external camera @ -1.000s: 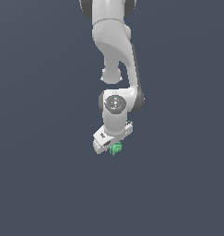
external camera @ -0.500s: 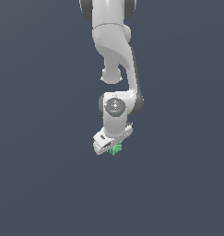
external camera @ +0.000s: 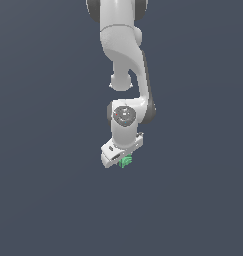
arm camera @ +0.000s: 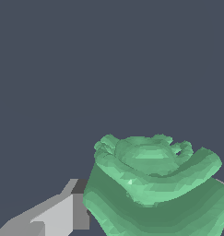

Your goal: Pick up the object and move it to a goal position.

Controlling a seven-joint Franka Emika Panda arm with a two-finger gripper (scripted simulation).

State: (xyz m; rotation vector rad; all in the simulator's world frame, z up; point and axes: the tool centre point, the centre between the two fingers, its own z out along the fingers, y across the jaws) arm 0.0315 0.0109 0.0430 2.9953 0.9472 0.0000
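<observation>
Gripper (external camera: 124,161) clamped on object (external camera: 126,161), small green lump pinched at fingertips below white wrist and resting on plain dark surface; likely risk: ridged, uneven surface offering shallow purchase, so slipping or twisting loose under any abrupt swing toward goal.

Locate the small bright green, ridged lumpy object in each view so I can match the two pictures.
Exterior view: the small bright green ridged object sits just below centre, at the tip of the white gripper.
Wrist view: it fills much of the frame, close to the camera.
Shared landmark: the gripper's pale finger beside it.
</observation>
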